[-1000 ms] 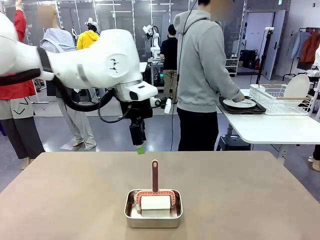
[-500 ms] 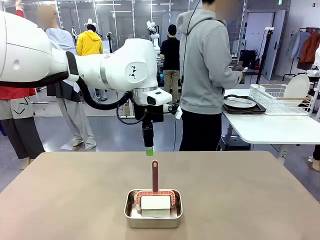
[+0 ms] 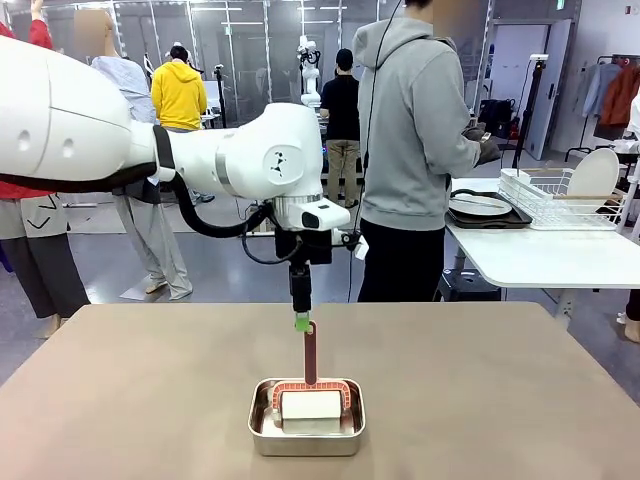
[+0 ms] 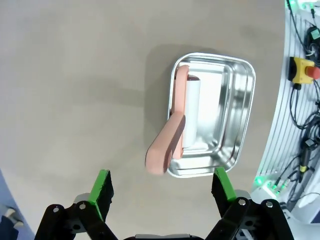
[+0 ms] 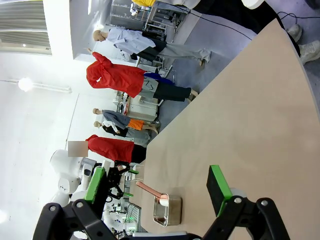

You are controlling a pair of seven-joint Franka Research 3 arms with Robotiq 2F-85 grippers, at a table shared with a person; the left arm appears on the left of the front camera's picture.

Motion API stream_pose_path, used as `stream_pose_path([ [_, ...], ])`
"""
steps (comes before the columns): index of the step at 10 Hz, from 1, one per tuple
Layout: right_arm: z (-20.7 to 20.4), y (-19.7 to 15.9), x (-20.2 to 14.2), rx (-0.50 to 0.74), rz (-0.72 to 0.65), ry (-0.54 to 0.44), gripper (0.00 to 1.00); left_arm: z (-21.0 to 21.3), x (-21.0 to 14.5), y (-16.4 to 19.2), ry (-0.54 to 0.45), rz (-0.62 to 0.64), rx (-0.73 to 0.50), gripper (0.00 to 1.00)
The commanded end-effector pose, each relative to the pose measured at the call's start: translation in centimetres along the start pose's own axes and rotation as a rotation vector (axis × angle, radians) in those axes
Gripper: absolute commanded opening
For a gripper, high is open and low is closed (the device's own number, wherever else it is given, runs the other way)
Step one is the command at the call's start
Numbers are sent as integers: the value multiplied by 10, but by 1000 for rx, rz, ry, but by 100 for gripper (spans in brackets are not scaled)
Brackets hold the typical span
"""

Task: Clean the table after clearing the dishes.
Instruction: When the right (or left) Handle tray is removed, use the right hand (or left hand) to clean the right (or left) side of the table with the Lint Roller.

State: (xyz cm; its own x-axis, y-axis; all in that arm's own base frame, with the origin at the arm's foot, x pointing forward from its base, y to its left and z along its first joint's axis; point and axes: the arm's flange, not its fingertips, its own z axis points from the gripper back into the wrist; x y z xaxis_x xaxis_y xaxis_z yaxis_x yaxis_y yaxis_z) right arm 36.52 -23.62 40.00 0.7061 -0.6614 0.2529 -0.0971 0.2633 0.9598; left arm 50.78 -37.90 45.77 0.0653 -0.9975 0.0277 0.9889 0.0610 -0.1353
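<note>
The brown table [image 3: 500,380] carries a steel pan [image 3: 262,436] near its front middle. A lint roller [image 3: 310,352] with a reddish handle stands in the pan, its white roll [image 4: 192,112] lying along the bottom. My left gripper [image 3: 302,320] points straight down just above the handle's top. In the left wrist view this gripper [image 4: 162,186] is open, with the handle tip [image 4: 161,159] between its fingers and a little beyond them. My right gripper [image 5: 156,187] is open and holds nothing, high over the table [image 5: 240,115]. One of the dishes, a white plate [image 3: 480,206], lies on a dark tray.
A person in a grey hoodie [image 3: 410,130] stands at the table's far edge, turned toward a white side table [image 3: 540,255]. That side table bears the dark tray and a wire dish rack [image 3: 560,200]. Bare tabletop surrounds the pan on all sides.
My left arm swung right and lowered, bringing its gripper from left of the roller to just over the handle's top. The person lifted both hands off the plate.
</note>
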Motion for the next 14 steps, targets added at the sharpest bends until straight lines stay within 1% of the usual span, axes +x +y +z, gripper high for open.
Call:
stream_pose_path([
  [1,2,3,-1,-5,2,14,100,-12,2,-5,-5,1,-71,100],
  [3,2,3,-1,-5,2,14,100,-30,1,-6,15,-6,-82,100],
  [5,2,3,-1,-5,2,14,100,-43,0,-6,-8,-16,-112,100],
  [7,2,3,-1,-5,2,14,100,-51,0,-6,-4,-27,-131,100],
  [8,2,3,-1,-5,2,14,100,-52,0,-7,-30,-33,-137,100],
  [9,2,3,-1,-5,2,14,100,-53,0,-7,-47,-51,-138,72],
  [10,2,3,-1,-5,2,14,100,-54,2,-7,-44,-59,-132,47],
  [11,2,3,-1,-5,2,14,100,-54,2,-8,-36,-61,-137,15],
  [12,2,3,-1,-5,2,14,100,-53,2,-7,-33,-42,-141,0],
  [13,2,3,-1,-5,2,14,100,-52,2,-7,-60,-51,-156,0],
  [14,2,3,-1,-5,2,14,100,-51,2,-8,-67,-57,-160,0],
])
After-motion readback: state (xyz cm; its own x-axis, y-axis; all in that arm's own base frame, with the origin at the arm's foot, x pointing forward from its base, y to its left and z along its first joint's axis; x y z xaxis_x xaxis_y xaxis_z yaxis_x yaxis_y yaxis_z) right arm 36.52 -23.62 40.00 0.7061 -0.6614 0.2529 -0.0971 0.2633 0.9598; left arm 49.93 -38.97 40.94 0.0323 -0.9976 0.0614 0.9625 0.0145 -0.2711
